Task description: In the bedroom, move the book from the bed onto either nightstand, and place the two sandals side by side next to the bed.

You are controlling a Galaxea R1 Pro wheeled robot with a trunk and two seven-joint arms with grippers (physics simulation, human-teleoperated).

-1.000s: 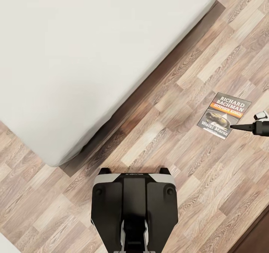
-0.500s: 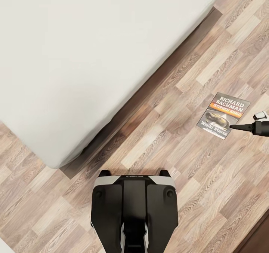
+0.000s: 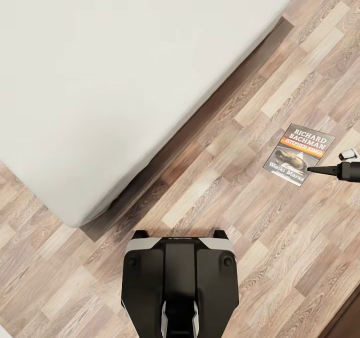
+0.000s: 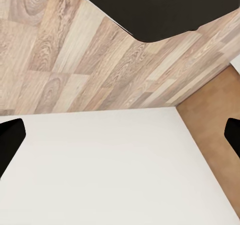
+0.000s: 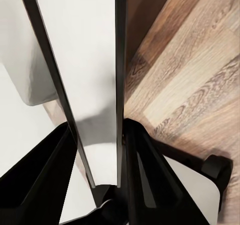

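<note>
The book (image 3: 299, 154), a thin paperback with an orange band and "Richard Bachman" lettering, hangs face up above the wooden floor to the right of the bed. My right gripper (image 3: 320, 168) comes in from the right edge and is shut on the book's near edge. In the right wrist view the book (image 5: 90, 80) stands edge-on between the two black fingers (image 5: 45, 185). The bed (image 3: 115, 78), with its light grey mattress, lies at the upper left. My left gripper (image 4: 120, 137) is open over a white surface, its fingertips far apart.
My black base (image 3: 179, 283) stands at the bottom centre, close to the bed's near corner. A dark brown frame edge (image 3: 150, 170) runs along the mattress. A dark brown piece of furniture (image 3: 352, 323) cuts the bottom right corner. Wood-plank floor (image 3: 250, 238) lies between.
The whole view has shifted a little, so more of the bed's far right corner shows. The book and right gripper keep their place in the picture.
</note>
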